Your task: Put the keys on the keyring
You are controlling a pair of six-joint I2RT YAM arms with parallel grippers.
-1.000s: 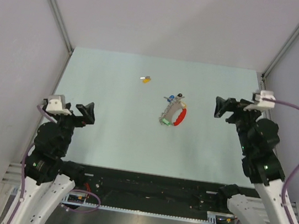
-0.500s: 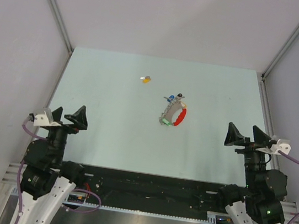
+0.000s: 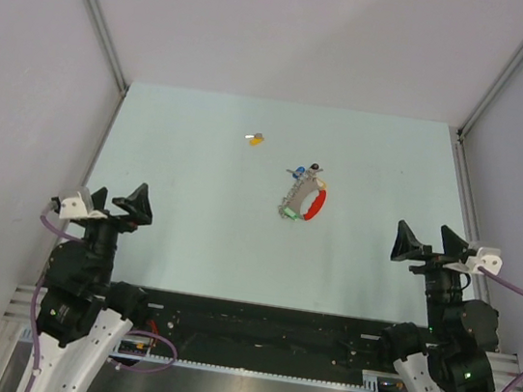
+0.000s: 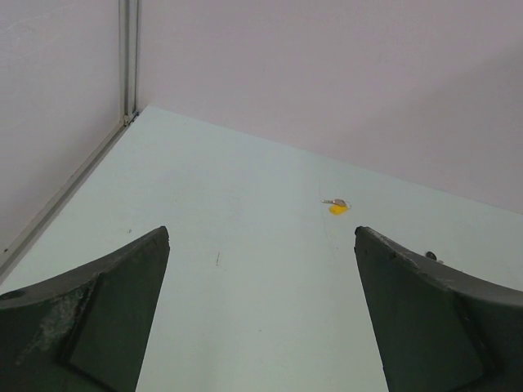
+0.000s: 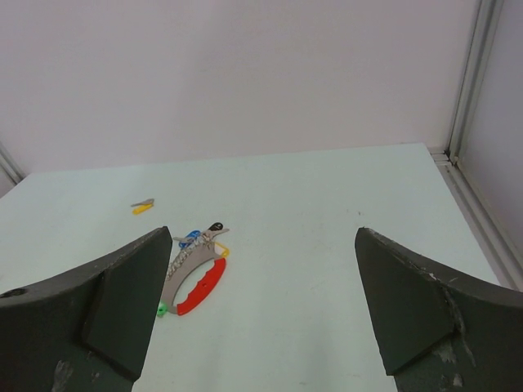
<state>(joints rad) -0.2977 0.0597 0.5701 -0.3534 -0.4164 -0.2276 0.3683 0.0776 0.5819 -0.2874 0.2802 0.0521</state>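
Top external shows me the left gripper [image 3: 116,203] and right gripper [image 3: 427,242] spread wide, holding nothing. The yellow key [image 3: 256,139] lies beyond the keyring [image 3: 304,202], apart; probably light and slippery, so I'd pinch its plastic head.

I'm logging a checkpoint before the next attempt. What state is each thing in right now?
left gripper: open, holding nothing.
right gripper: open, holding nothing.
keyring: lying flat, ungripped.
yellow-headed key: lying loose, apart from the keyring.
green-headed key: lying against the keyring's near end; whether it is threaded on cannot be told.
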